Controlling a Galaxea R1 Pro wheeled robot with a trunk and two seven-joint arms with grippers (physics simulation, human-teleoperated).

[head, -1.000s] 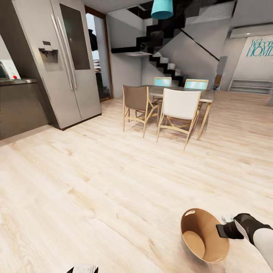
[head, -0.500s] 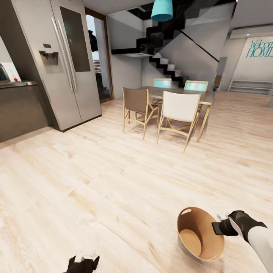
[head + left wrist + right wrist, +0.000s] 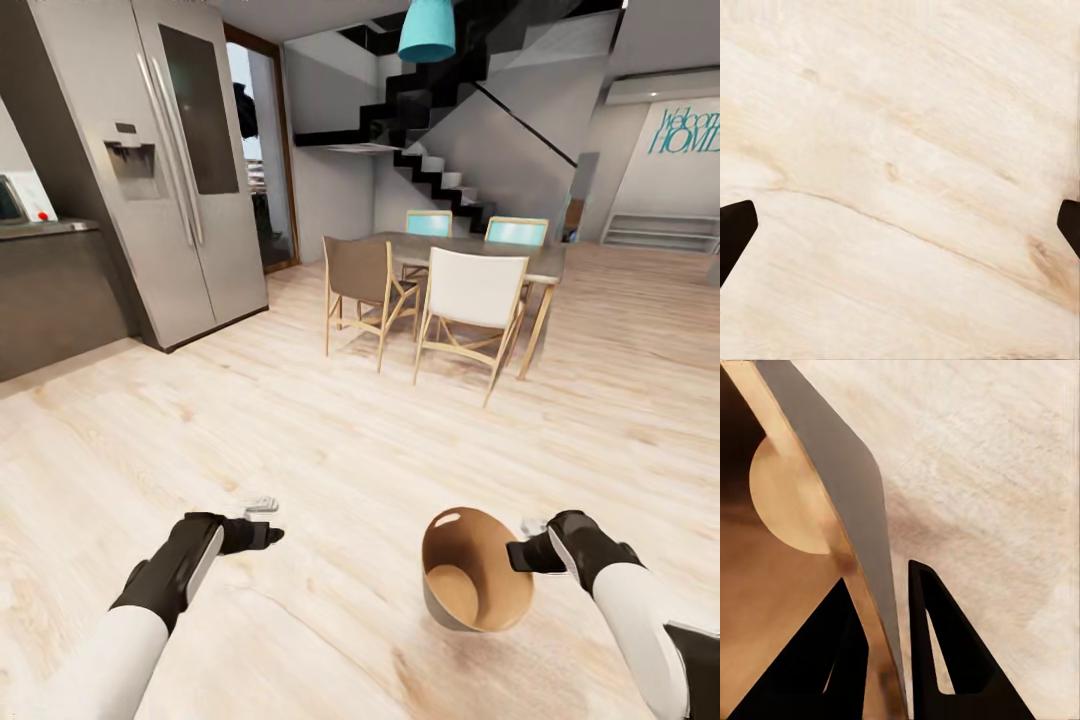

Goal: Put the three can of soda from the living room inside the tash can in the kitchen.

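We find the robot in the kitchen, facing a steel double-door fridge (image 3: 170, 170) and a grey dining table (image 3: 545, 256) with wooden chairs, on a light wood plank floor (image 3: 330, 440).

The right gripper (image 3: 528, 552) is closed on the rim of the small round tapered bin, light grey outside and coppery brown inside (image 3: 470, 570). In the right wrist view one finger lies inside the wall and the other outside, pinching the thin rim of the bin (image 3: 847, 495). The bin hangs tilted, its mouth turned toward the camera, and appears lifted clear of the floor, though we cannot confirm the gap. Its visible interior holds no cans, and its slot shows near the upper rim.

The left gripper (image 3: 262, 520) is extended forward over bare floor. In the left wrist view its fingertips (image 3: 735, 225) stand wide apart, with nothing between them.

We see no drink cans in any view.

Our judgement: the step in hand is carrying the bin, not yet filling it. The cans remain to be fetched from the living room, or the bin is being taken to them. The next move calls for holding the pinch firm on the thin rim while the base travels, since a tilted bin held at one edge could swing or slip. The free left gripper is available to pick up cans.
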